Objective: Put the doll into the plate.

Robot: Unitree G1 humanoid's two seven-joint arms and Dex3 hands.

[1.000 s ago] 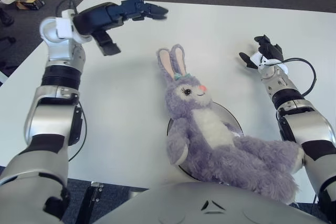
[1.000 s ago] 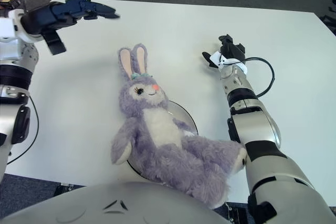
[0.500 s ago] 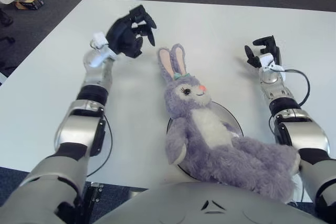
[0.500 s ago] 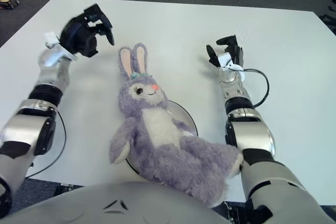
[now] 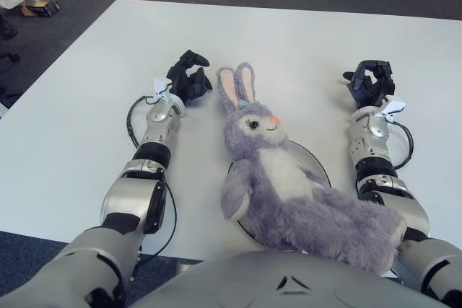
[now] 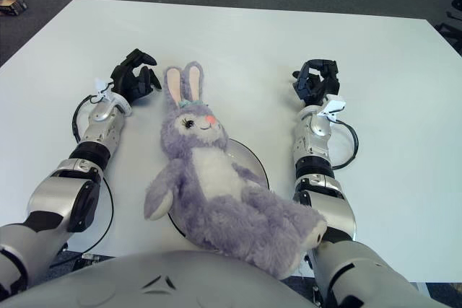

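Doll (image 5: 289, 185) lying across the plate (image 5: 315, 160); left hand (image 5: 188, 81) and right hand (image 5: 369, 83) flank it, fingers curled, empty

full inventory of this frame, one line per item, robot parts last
doll: 1, purple-grey plush rabbit with white belly and pink inner ears, lying on its back across the plate, head toward the far side of the table
plate: 1, grey with dark rim, near table edge, mostly hidden under the doll
table: 1, white, fills most of the view
small objects: white and dark, on the floor far left, too small to identify
left hand: 1, black, fingers curled, holds nothing, left of the doll's ears
right hand: 1, black, fingers curled, holds nothing, right of the doll
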